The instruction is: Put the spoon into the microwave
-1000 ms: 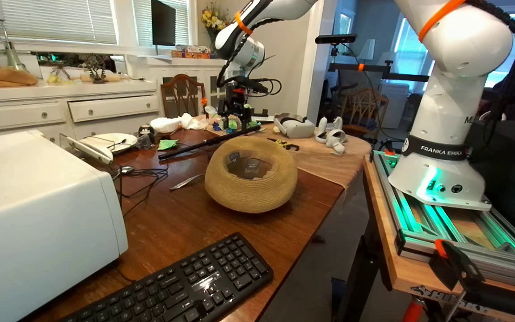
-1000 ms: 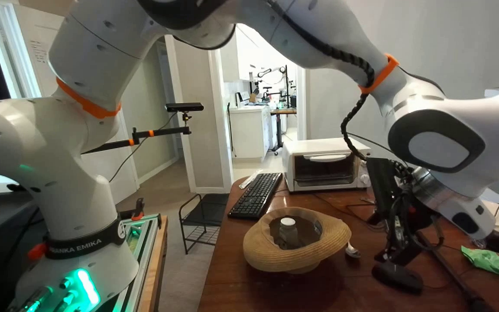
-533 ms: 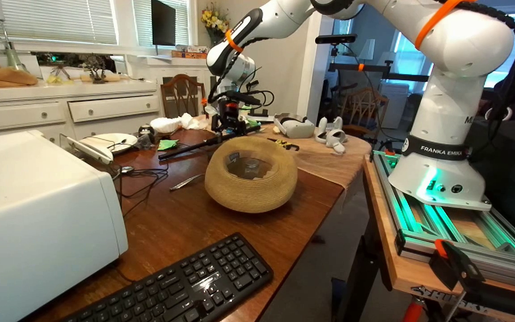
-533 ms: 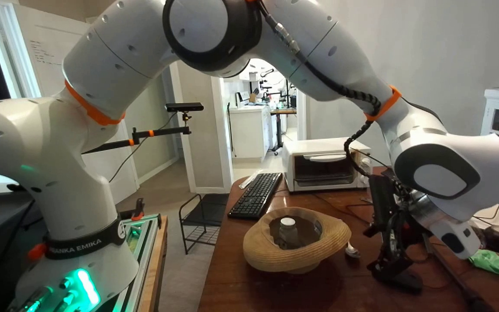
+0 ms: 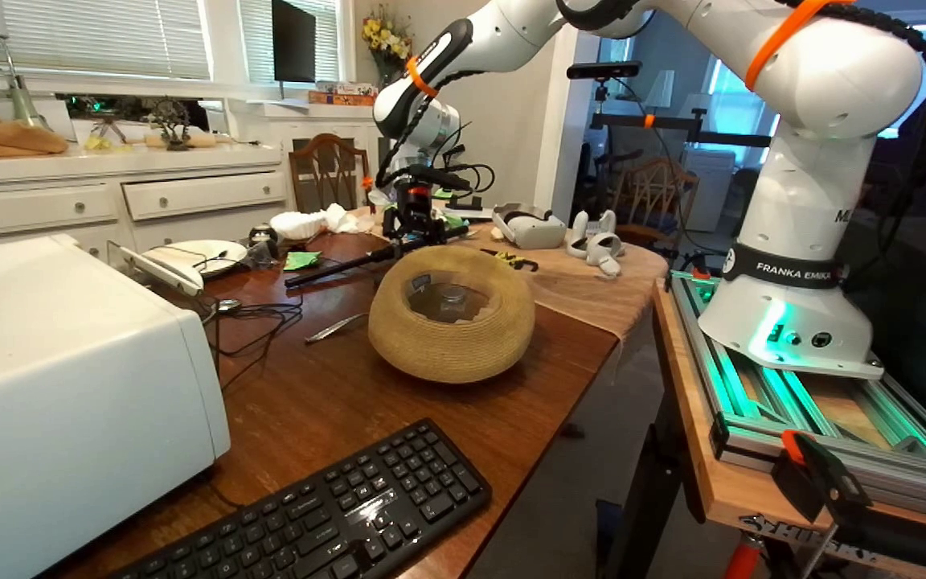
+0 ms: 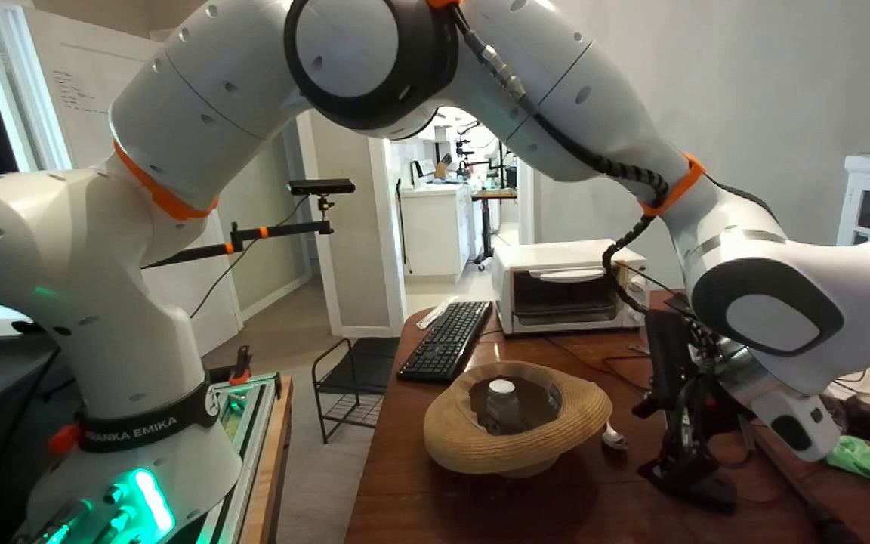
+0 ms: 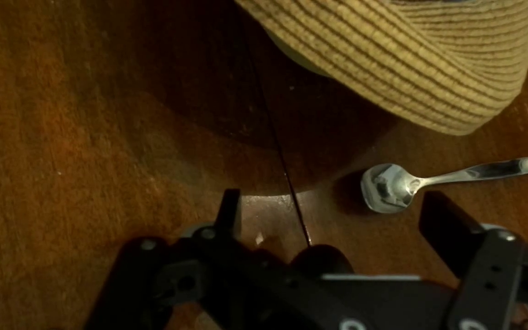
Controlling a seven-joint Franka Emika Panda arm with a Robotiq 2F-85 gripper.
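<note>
The silver spoon (image 7: pixel 387 189) lies on the wooden table beside the straw hat. Its bowl shows in an exterior view (image 6: pixel 615 438); its handle shows in an exterior view (image 5: pixel 336 328), the bowl there hidden behind the hat. My gripper (image 7: pixel 332 195) is open and empty, above the table. In the wrist view the spoon's bowl lies just ahead of the right fingertip, its handle pointing right. The gripper also shows in both exterior views (image 5: pixel 415 231) (image 6: pixel 680 472). The white microwave (image 6: pixel 571 295) stands at the table's far end with its glass door shut; its plain side shows in an exterior view (image 5: pixel 85 402).
The upturned straw hat (image 6: pixel 473 438) holds a jar (image 6: pixel 503 408) and stands close to the spoon. A black keyboard (image 6: pixel 446 340) lies near the microwave. Cables (image 5: pixel 258 322), a black rod (image 6: pixel 790 483) and a green packet (image 6: pixel 858 457) lie on the table.
My open gripper has come down toward the table and closer to the hat and spoon. Over the last half second it has hardly moved. The spoon has not moved.
</note>
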